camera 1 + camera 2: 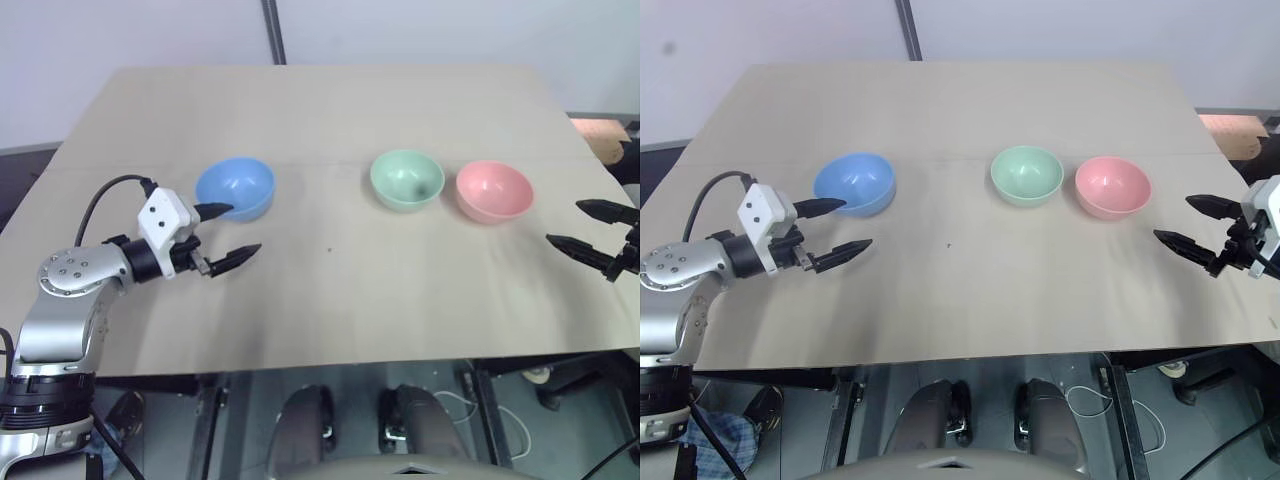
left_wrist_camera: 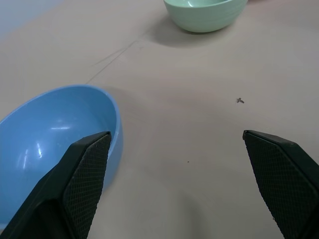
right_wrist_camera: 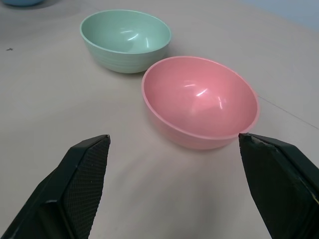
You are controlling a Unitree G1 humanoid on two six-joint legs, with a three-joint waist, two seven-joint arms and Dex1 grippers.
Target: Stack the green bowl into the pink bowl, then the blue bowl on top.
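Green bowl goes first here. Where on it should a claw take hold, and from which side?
Probably by the rim. The green bowl sits upright, mouth up, with smooth rounded walls, so one finger inside and one outside the lip looks surest. Come from above on its blue-bowl side or near edge, since the pink bowl stands close by on the other side. Both claws are open and empty.
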